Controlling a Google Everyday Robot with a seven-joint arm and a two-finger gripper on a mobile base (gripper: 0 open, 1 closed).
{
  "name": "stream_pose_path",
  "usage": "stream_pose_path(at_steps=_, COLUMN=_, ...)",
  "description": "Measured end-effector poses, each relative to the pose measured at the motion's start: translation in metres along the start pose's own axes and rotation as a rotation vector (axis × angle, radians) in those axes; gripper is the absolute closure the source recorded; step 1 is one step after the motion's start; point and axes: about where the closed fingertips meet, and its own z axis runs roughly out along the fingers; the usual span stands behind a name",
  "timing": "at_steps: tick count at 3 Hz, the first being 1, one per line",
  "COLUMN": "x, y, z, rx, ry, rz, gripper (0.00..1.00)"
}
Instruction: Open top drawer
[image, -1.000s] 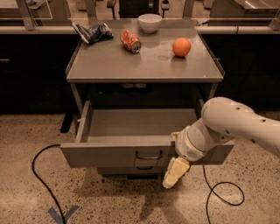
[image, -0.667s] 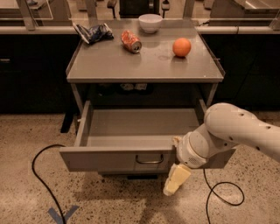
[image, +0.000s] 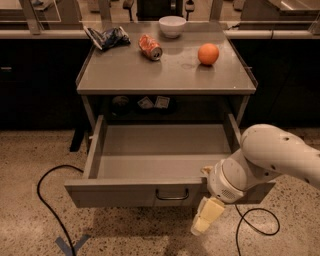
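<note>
The top drawer (image: 120, 194) of the grey metal table stands pulled far out toward me, and its shallow grey tray interior (image: 160, 150) is bare. Its dark wire pull handle (image: 172, 195) sits at the centre of the front. My gripper (image: 207, 218) hangs at the right part of the drawer front, just right of the handle and reaching below the front's lower edge. My white arm (image: 270, 160) comes in from the right and covers the drawer's right front corner. The narrower drawers are hidden behind the open front.
On the table top (image: 165, 75) lie an orange (image: 208, 53), a crushed red can (image: 150, 46), a white bowl (image: 172, 25) and a blue chip bag (image: 106, 37). Black cables (image: 45, 200) lie on the floor left and right. Blue tape (image: 72, 245) marks the floor.
The drawer has slid further out toward me. My gripper and arm have moved back with it and stay at the right of the handle.
</note>
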Motion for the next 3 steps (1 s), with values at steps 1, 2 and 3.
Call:
stream_pose_path(at_steps=1, x=0.0, y=0.0, z=0.0, rx=0.0, ry=0.0, rz=0.0, gripper=0.0)
stream_pose_path(at_steps=2, x=0.003, y=0.011, z=0.007, rx=-0.037, ry=-0.012, rz=-0.002, gripper=0.0)
stream_pose_path(at_steps=3, x=0.002, y=0.011, z=0.005, rx=-0.037, ry=-0.012, rz=-0.002, gripper=0.0)
